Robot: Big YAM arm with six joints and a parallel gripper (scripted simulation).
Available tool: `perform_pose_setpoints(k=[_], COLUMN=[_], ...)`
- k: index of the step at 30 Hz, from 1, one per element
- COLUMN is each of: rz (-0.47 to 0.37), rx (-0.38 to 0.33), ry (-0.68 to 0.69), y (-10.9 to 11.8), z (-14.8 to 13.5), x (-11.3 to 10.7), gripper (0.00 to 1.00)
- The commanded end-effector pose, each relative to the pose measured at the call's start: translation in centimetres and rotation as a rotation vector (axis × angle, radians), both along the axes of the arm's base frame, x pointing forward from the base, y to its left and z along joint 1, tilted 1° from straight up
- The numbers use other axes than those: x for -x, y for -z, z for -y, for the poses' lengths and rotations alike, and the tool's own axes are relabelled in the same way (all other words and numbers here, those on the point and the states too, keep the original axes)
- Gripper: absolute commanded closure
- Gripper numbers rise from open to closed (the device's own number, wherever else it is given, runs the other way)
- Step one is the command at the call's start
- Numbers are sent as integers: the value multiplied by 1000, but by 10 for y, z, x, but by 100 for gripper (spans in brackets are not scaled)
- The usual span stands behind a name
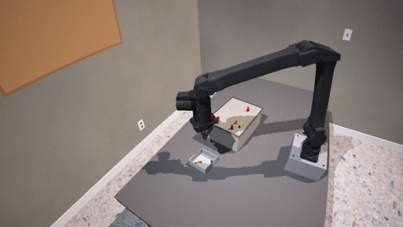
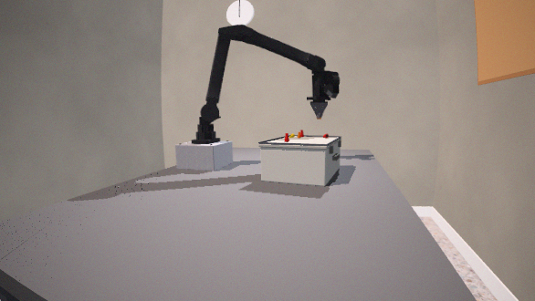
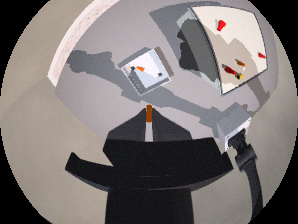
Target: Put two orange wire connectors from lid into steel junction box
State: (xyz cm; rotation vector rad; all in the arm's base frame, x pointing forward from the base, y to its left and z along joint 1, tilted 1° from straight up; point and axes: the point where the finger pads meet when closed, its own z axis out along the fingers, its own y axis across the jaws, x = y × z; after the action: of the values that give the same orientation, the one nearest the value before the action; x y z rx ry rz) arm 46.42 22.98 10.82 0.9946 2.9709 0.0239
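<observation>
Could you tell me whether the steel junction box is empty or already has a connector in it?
Not empty: the junction box holds one orange connector on its floor. A second one is pinched in the gripper.

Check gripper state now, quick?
Gripper: closed on an orange wire connector, held above the table beside the tool case.

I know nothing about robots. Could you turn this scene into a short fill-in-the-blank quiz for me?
1. The gripper is shut on a small connector whose colour is ______.
2. The steel junction box already holds ______ orange connector.
3. The gripper hangs beside the tool case, already high above the ______.
4. Of the connectors lying on the case's lid, only one is ______, next to an orange one.

Missing words: orange; one; junction box; yellow
</observation>
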Motion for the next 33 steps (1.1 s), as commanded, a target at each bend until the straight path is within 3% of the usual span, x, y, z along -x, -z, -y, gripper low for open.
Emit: perform_pose_setpoints(k=[1, 24, 33], rz=[25, 22, 8], rx=[-9, -9, -2], ry=[32, 24, 21], y=[-14, -13, 3], z=[-13, -23, -20], x=[-17, -15, -8], gripper=[94, 94, 94])
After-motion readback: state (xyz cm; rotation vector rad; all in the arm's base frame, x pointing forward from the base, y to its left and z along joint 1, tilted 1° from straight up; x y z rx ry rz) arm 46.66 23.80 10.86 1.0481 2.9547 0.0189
